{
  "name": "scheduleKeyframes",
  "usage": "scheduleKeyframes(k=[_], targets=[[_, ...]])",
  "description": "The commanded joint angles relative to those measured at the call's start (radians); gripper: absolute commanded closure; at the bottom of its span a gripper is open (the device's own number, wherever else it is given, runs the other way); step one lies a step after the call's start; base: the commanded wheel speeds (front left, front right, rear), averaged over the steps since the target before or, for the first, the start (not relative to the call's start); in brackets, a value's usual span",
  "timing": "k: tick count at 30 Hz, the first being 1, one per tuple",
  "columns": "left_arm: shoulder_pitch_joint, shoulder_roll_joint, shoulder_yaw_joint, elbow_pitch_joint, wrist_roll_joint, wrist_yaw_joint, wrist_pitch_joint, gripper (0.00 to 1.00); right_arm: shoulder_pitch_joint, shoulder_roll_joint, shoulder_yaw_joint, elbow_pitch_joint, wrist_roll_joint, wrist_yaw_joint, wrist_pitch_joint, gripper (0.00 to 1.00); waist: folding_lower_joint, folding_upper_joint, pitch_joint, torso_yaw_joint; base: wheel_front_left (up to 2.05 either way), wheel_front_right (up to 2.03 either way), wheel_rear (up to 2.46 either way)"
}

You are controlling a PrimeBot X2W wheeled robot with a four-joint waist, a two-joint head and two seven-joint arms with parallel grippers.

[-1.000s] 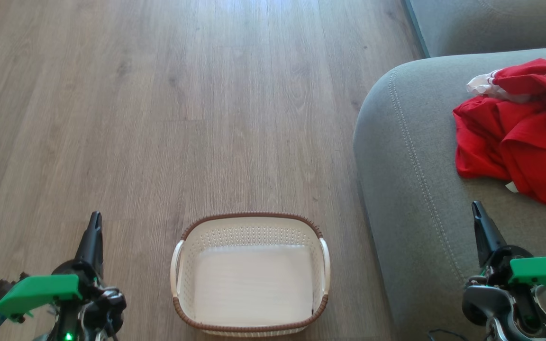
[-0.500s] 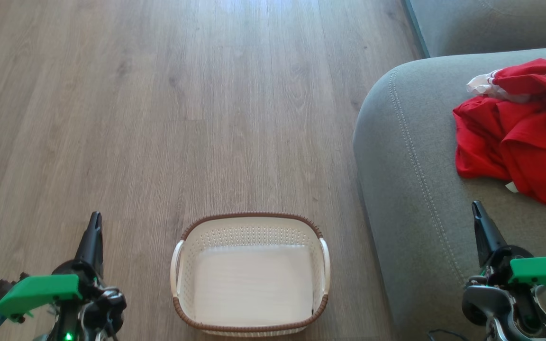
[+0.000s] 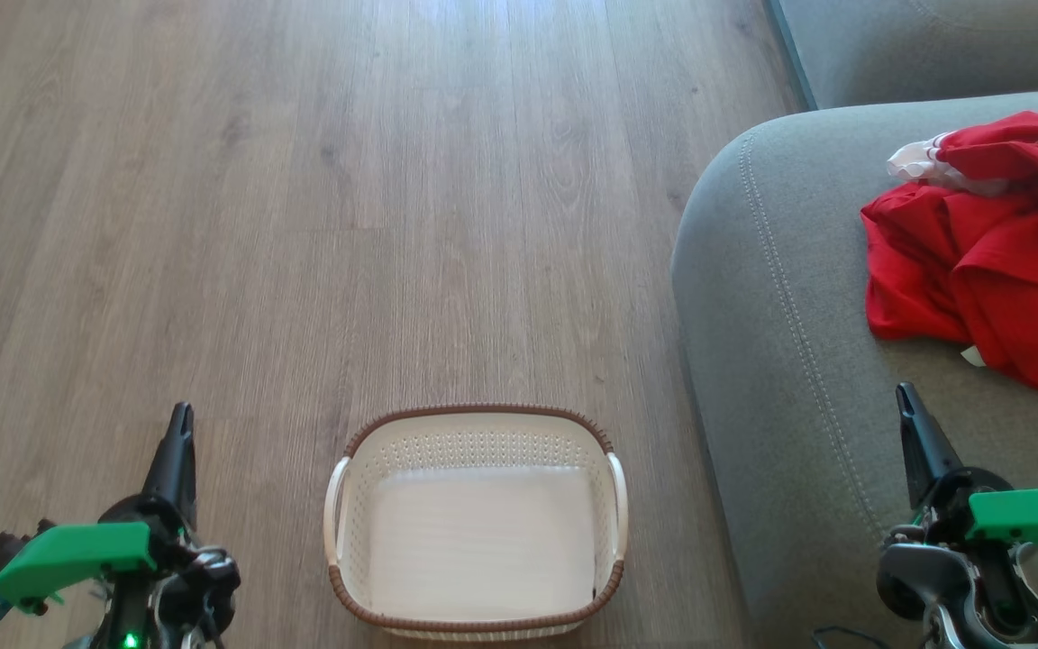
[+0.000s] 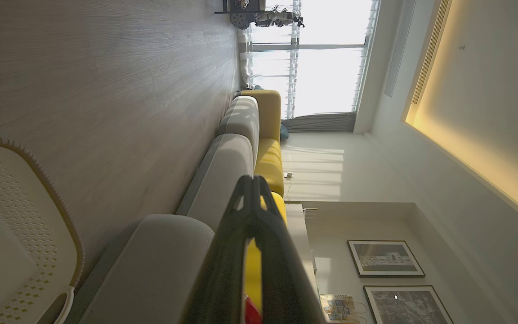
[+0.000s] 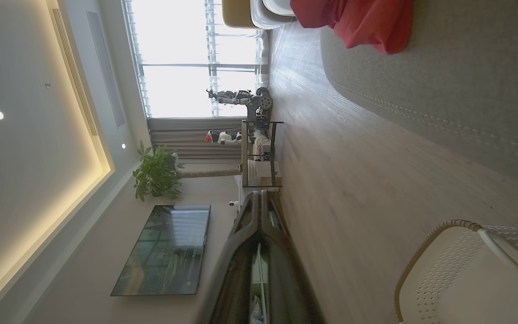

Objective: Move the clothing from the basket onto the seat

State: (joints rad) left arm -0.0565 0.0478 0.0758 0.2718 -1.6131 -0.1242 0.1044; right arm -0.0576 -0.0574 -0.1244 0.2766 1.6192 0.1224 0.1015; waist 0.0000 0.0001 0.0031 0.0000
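I have two claws, and both are closed, the fingers pressed together with nothing between them. My left claw (image 3: 180,416) hangs over the wooden floor (image 3: 303,225). My right claw (image 3: 908,401) hangs over the front part of the seat (image 3: 780,315), which is one big grey cushion with one line of stitching.

Between my two claws stands one basket (image 3: 478,411) on the floor, nearer to the left claw. It has one brown rim and two white handles, and its white bottom is bare.

The clothing (image 3: 978,261) lies as one red heap on the seat, ahead of my right claw and a little to its right, apart from the fingertips. I cannot tell how many pieces are in the heap.
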Motion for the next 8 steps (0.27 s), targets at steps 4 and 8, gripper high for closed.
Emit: scheduleKeyframes(k=[4, 8], targets=[[-0.051, 0.005, 0.036, -0.027, 0.003, -0.007, 0.007, 1.00, -0.050, 0.002, 0.017, -0.032, -0.005, 0.008, 0.006, 1.00, 0.0000, -0.0001, 0.000, 0.000, 0.00, 0.00, 0.00], [-0.051, 0.005, 0.036, -0.027, 0.003, -0.007, 0.007, 1.00, -0.050, 0.002, 0.017, -0.032, -0.006, 0.008, 0.007, 1.00, 0.0000, -0.0001, 0.000, 0.000, 0.00, 0.00, 0.00]])
